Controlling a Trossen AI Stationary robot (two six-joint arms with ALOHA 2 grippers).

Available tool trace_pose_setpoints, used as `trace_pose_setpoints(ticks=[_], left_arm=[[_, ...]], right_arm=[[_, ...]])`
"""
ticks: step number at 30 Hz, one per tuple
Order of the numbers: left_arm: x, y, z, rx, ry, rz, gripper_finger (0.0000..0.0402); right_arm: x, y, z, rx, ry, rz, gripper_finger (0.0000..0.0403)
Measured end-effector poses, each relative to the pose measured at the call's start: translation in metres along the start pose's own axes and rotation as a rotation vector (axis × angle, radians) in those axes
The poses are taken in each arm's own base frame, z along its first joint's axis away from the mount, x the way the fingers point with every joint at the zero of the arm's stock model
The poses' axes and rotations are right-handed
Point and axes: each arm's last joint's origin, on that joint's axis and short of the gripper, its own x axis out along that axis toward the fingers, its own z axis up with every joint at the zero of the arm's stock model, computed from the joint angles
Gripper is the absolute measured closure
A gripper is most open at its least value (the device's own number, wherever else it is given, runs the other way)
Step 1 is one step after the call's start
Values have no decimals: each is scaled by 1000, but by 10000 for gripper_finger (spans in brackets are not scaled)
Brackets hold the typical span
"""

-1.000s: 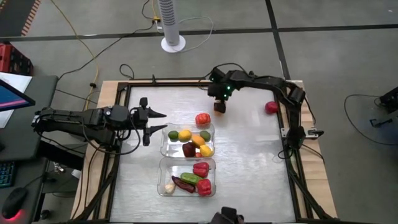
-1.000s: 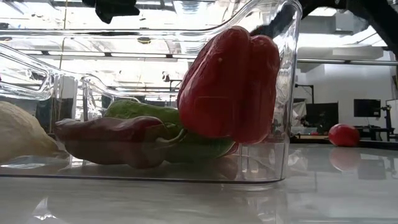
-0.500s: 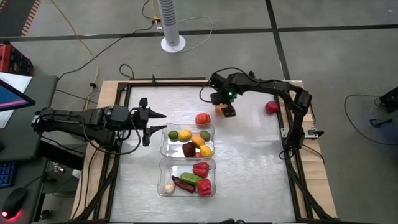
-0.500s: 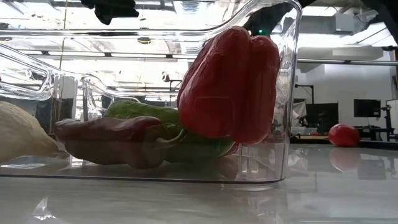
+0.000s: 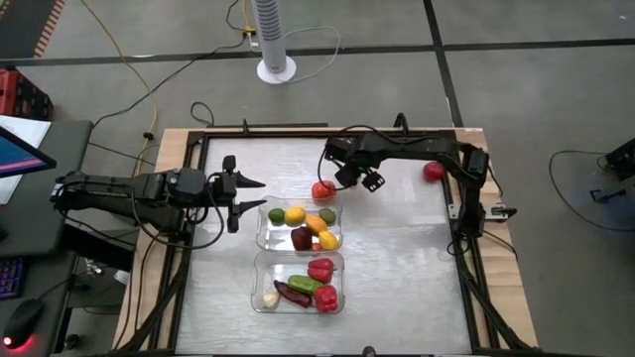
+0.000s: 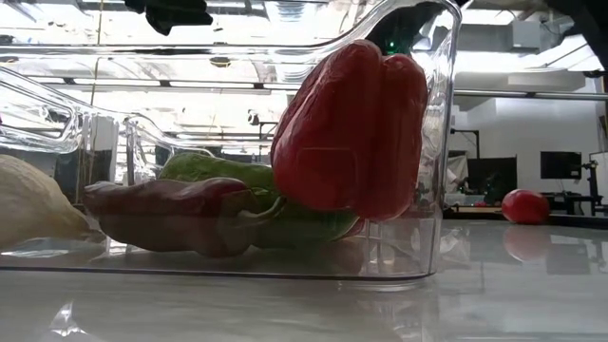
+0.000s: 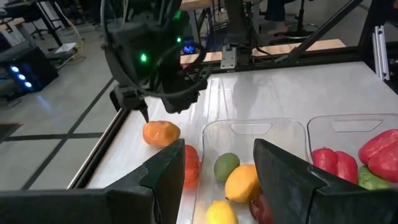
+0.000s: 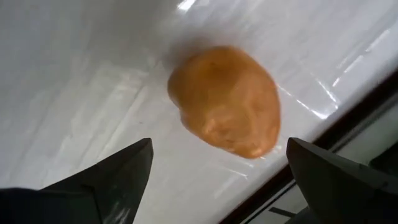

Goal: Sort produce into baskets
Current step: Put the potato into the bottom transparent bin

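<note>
The place was a robotics lab or workshop, shown by a wood-framed tabletop on a grey concrete floor strewn with cables, a white tower fan, a monitor with keyboard alongside, and equipment racks beyond.

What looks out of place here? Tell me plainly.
Nothing looks spilled or damaged. Three pieces lie unsorted: a red fruit alone near the table's right edge, another red one just behind the far basket, and an orange fruit beside the far basket, below the open right gripper's fingers.
</note>
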Motion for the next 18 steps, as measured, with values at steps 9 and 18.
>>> trace_pose_setpoints(ticks=[9, 18], left_arm=[[0, 0, 0, 4, 1, 0, 223], [0, 0, -2, 9, 23, -2, 223]], right_arm=[[42, -7, 11, -185, 137, -23, 10], [61, -2, 20, -216, 109, 48, 48]])
